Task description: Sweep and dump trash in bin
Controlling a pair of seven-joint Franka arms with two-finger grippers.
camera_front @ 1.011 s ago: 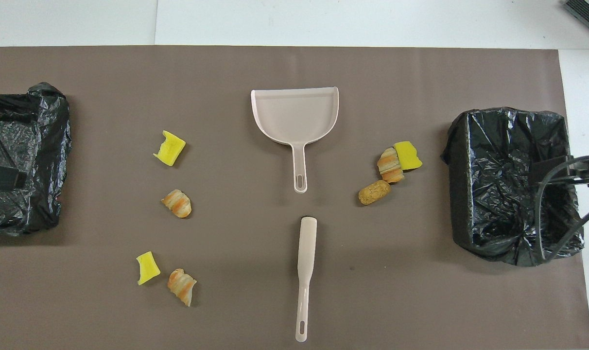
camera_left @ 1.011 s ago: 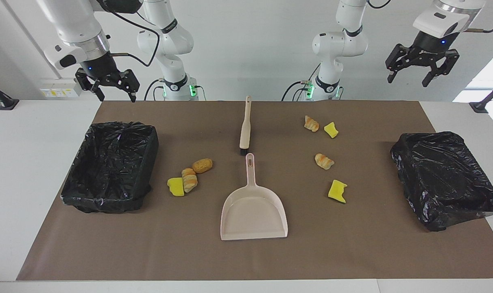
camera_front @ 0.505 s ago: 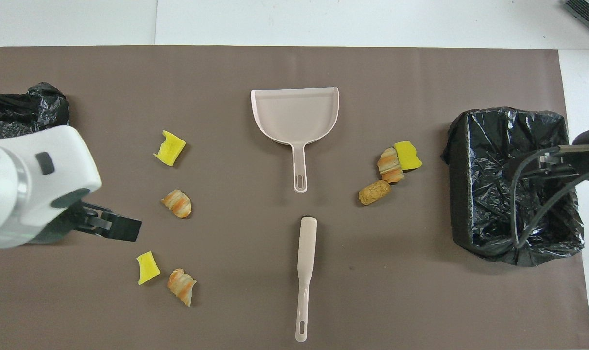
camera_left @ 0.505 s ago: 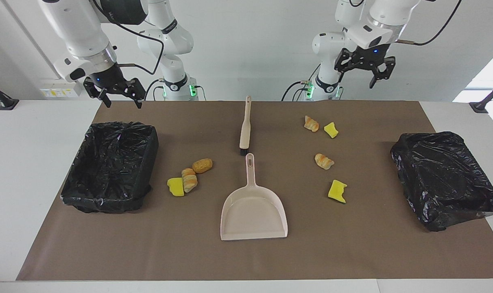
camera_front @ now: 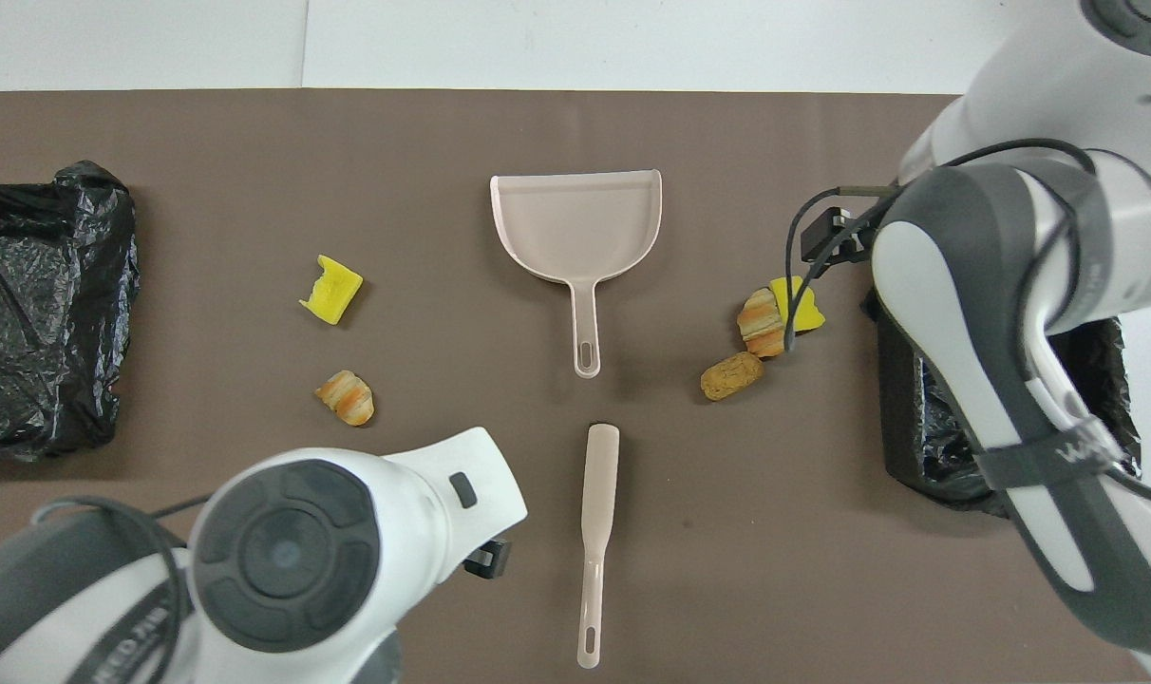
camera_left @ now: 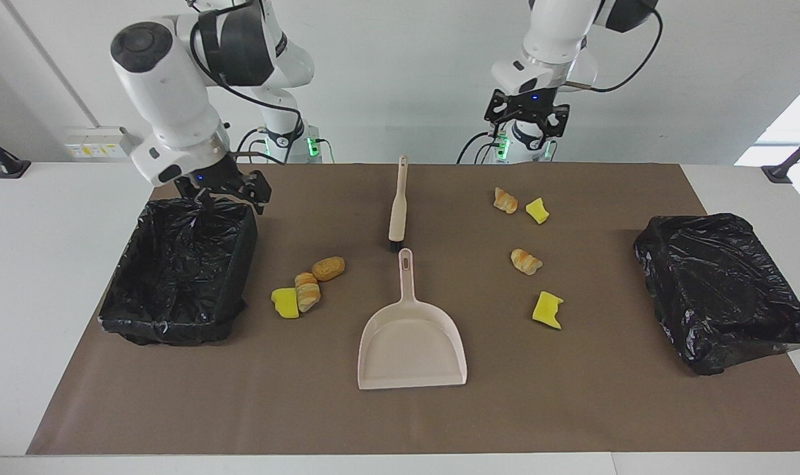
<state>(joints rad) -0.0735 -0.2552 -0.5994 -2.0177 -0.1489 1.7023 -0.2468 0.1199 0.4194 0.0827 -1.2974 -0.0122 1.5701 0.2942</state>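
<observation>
The trash lies in two groups on the brown mat. Two bread lumps (camera_left: 328, 268) (camera_left: 307, 291) and a yellow sponge chunk (camera_left: 285, 303) sit beside the open black-lined bin (camera_left: 175, 277). Two more bread lumps (camera_left: 505, 200) (camera_left: 526, 261) and two yellow chunks (camera_left: 537, 210) (camera_left: 548, 309) lie toward the left arm's end. The pink dustpan (camera_left: 412, 336) and the brush (camera_left: 398, 204) lie in the middle. My right gripper (camera_left: 232, 192) is open over the bin's inner corner away from the robots. My left gripper (camera_left: 527, 130) is open, high over the mat between the trash and the brush.
A second bin wrapped in a black bag (camera_left: 723, 290) stands at the left arm's end of the mat. In the overhead view my left arm (camera_front: 291, 560) hides two trash pieces and my right arm (camera_front: 993, 332) covers much of the open bin (camera_front: 908, 418).
Both arms have swung in toward the middle of the table. The right gripper has come down over the bin's corner. The left gripper has moved from the table's end to between the trash and the brush.
</observation>
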